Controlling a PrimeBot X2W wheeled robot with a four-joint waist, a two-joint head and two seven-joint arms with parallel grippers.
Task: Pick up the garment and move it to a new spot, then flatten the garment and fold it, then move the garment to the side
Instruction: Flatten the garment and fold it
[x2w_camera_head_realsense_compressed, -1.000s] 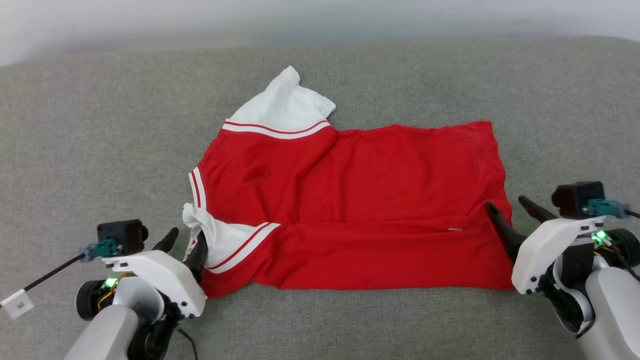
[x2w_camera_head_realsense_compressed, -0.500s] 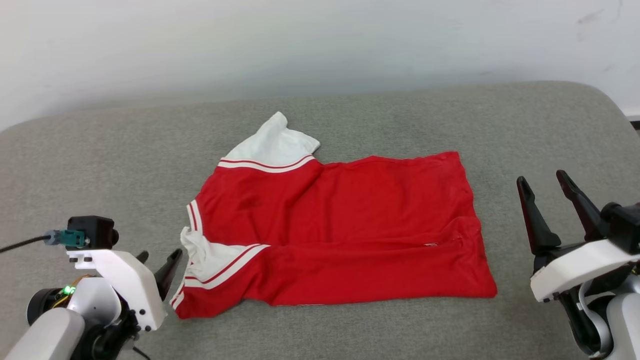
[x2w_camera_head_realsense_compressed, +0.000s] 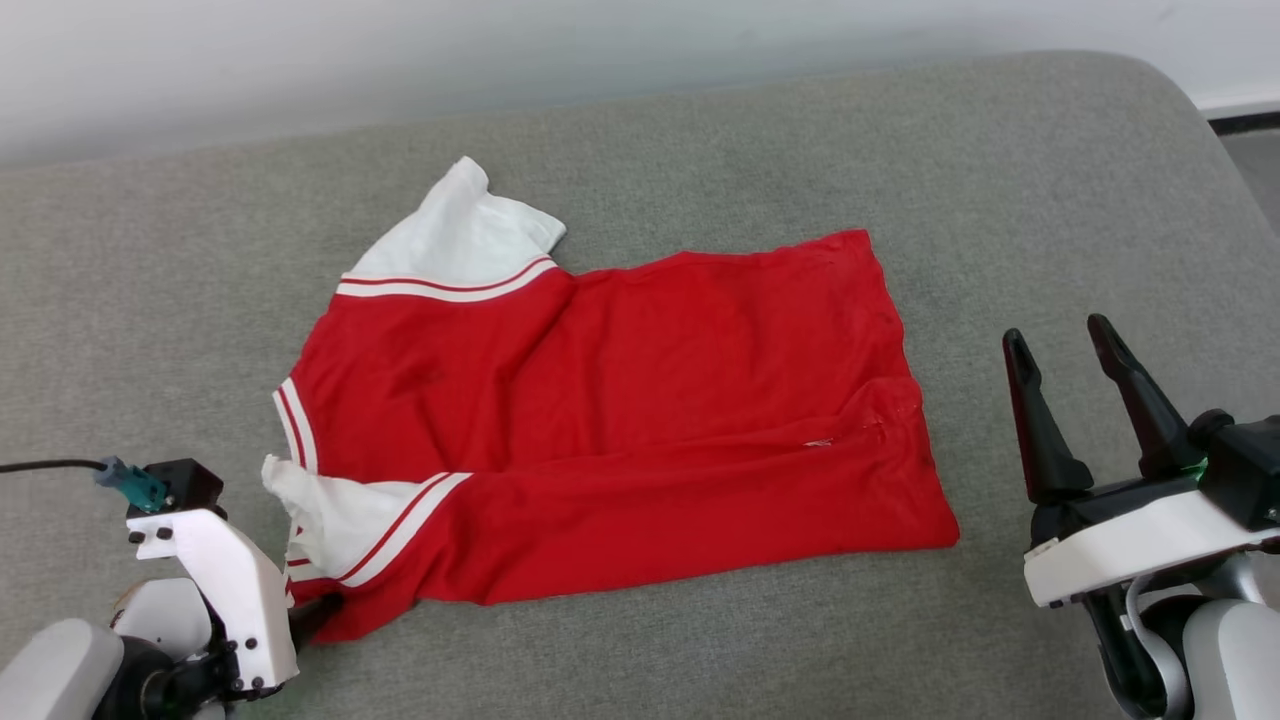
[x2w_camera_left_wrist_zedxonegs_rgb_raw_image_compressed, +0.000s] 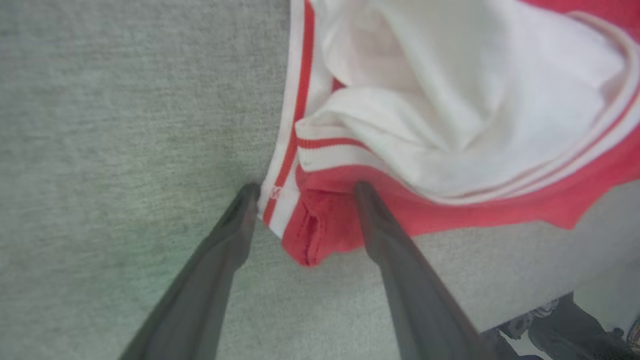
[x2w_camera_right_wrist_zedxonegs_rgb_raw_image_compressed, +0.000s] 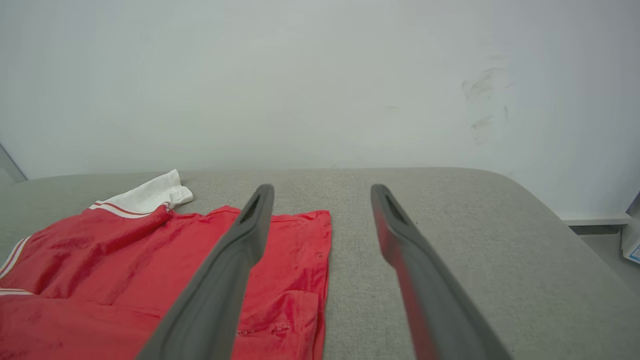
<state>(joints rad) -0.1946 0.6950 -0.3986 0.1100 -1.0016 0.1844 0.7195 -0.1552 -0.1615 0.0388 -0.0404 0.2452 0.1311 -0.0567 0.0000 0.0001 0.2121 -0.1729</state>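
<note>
Left wrist view, garment (x2w_camera_left_wrist_zedxonegs_rgb_raw_image_compressed: 450, 115) corner between jaws

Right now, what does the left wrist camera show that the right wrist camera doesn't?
Left wrist view: the left gripper, open, straddling a near corner of the garment, with a bunched white sleeve close up. Right wrist view: the right gripper, open and off the cloth, the white wall, the flat far sleeve. Both: red cloth on the grey cushion.
</note>
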